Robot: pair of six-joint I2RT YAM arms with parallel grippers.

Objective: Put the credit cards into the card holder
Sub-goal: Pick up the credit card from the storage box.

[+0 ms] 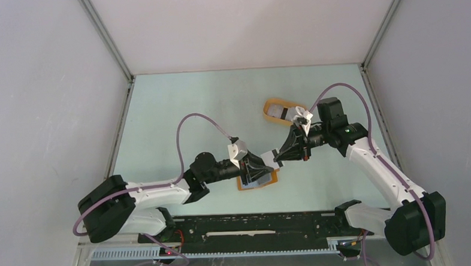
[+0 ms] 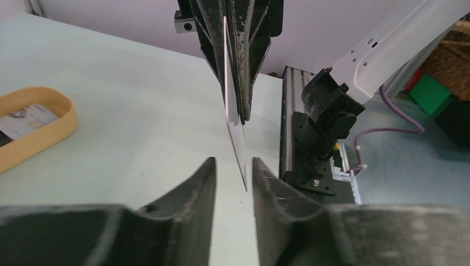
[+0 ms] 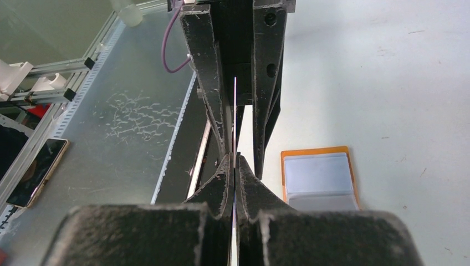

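The bench (image 1: 220, 103) is a pale mint-green sheet under even light with only soft shadows, closed in on the left, right and far sides by plain white panels (image 1: 39, 87) that meet at slim aluminium posts (image 1: 107, 36). Along its near edge runs a black slotted rail (image 1: 255, 222), with a strip of white perforated cable duct (image 1: 127, 253) in front. Beyond that edge, the right wrist view shows a lower grey metal surface (image 3: 127, 111) with whitish scuffs and a dark smartphone (image 3: 39, 172) lying on it; the left wrist view shows a green box (image 2: 432, 93) off to the side.
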